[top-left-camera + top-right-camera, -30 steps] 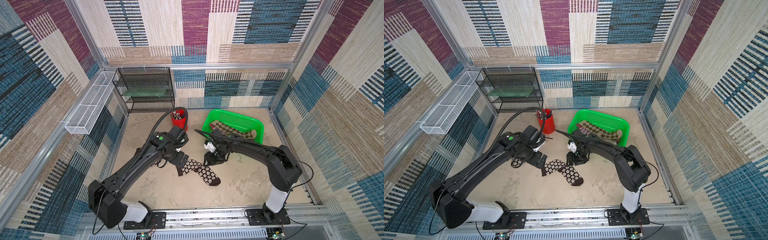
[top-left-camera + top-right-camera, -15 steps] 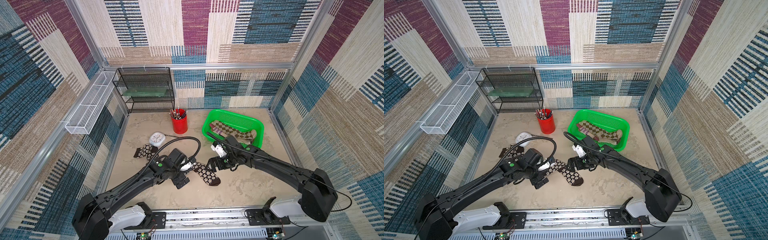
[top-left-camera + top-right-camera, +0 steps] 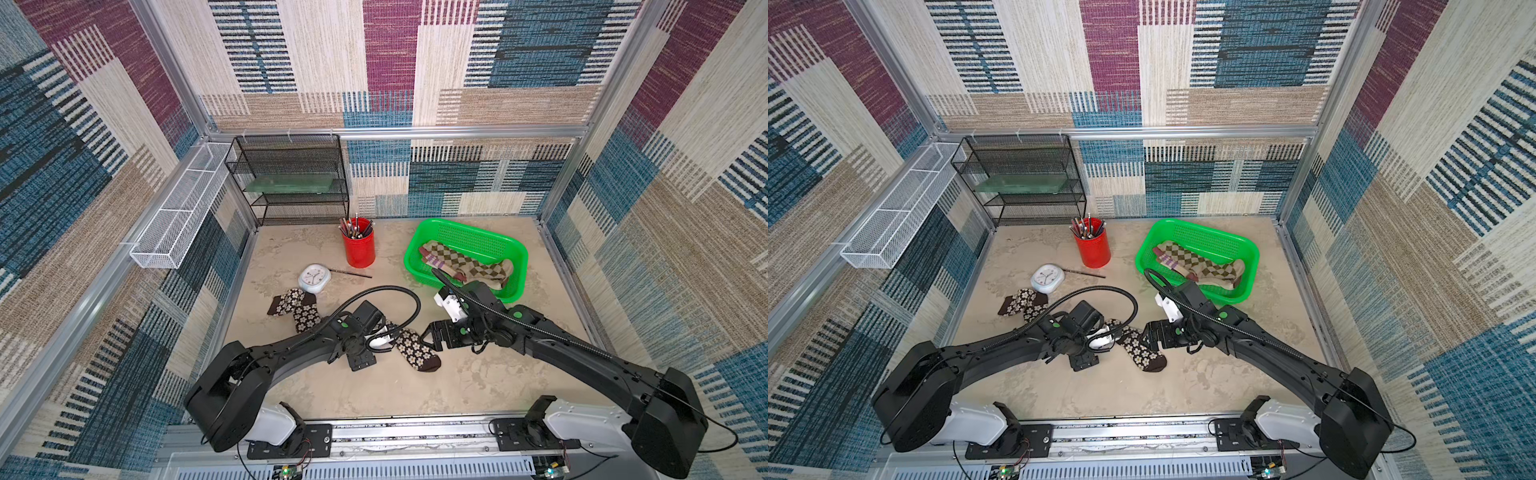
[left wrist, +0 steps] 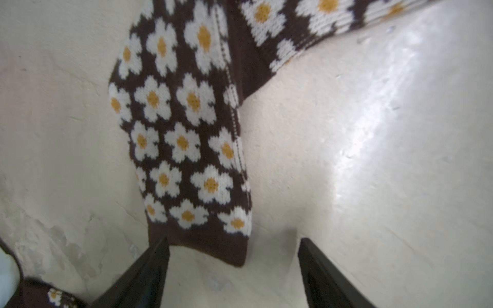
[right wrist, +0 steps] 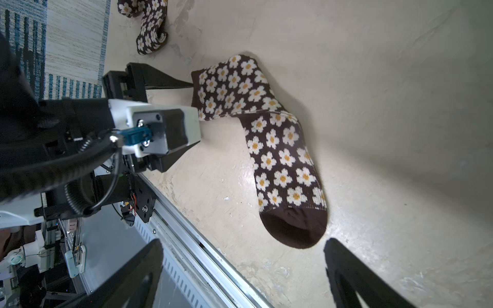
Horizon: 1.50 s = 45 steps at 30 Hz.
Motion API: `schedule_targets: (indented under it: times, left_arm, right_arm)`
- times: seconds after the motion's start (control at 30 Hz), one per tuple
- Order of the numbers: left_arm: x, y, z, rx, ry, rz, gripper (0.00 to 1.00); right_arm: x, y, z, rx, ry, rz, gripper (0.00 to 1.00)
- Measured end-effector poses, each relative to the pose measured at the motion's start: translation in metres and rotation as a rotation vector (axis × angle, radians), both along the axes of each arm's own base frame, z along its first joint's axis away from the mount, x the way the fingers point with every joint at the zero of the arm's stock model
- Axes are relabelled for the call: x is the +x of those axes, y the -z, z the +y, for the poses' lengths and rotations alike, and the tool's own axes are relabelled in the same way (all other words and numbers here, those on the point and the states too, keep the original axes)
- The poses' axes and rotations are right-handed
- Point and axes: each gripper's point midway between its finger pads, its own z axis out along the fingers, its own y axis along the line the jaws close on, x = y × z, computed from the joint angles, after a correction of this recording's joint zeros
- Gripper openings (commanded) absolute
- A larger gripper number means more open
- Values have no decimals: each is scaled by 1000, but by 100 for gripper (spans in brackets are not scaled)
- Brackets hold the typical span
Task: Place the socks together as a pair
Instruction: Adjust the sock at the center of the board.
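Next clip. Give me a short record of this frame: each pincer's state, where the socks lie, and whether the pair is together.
left pincer: open, at cuff of near flowered sock
right pincer: open, by that sock's toe, holding nothing
far flowered sock: crumpled beside clock, apart from its mate
argyle socks: in green basket
pairing: flowered socks not yet together

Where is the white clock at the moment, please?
In both top views the clock lies on the left half of the table, between the red pencil cup and the crumpled flowered sock.
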Motion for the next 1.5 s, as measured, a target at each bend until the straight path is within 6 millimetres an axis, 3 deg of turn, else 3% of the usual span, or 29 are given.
schedule_targets:
  times: [0.03, 0.2, 0.27, 0.4, 0.57, 0.8, 0.97, 1.03, 1.13, 1.33, 1.5]
  left_arm:
    - [3, 2, -2, 1, 1, -4, 63]
    - [26, 7, -13, 2, -12, -71, 15]
    - [34, 7, -13, 16, -24, -88, 1]
    - [23, 2, -8, 46, -50, -11, 0]
    - [10, -22, -15, 4, -129, 101, 0]
    - [-24, -55, -27, -89, -236, 365, 0]
    - [-26, -77, -35, -221, -378, 585, 0]
    - [-27, -84, -39, -275, -430, 677, 0]
    - [-29, -88, -42, -334, -511, 819, 0]
    - [-21, -87, -41, -392, -652, 988, 0]
    - [-9, -81, -36, -360, -707, 982, 0]
  right_arm:
    - [-1, -1, 0, 7, 5, 1, 96]
    - [-5, -7, -1, 31, 15, -9, 96]
    - [-5, -9, -2, 36, 17, -13, 96]
    - [-8, -7, -4, 36, 24, -6, 96]
    - [-9, -1, -6, 29, 32, 4, 96]
    - [-9, 17, -1, -10, 19, 37, 96]
    - [-16, 35, 9, -62, -23, 62, 100]
    - [-17, 38, 12, -79, -32, 53, 96]
    - [-20, 46, 14, -106, -42, 54, 89]
    - [-25, 75, 11, -192, -28, 87, 63]
    - [-26, 96, 9, -270, -20, 95, 22]
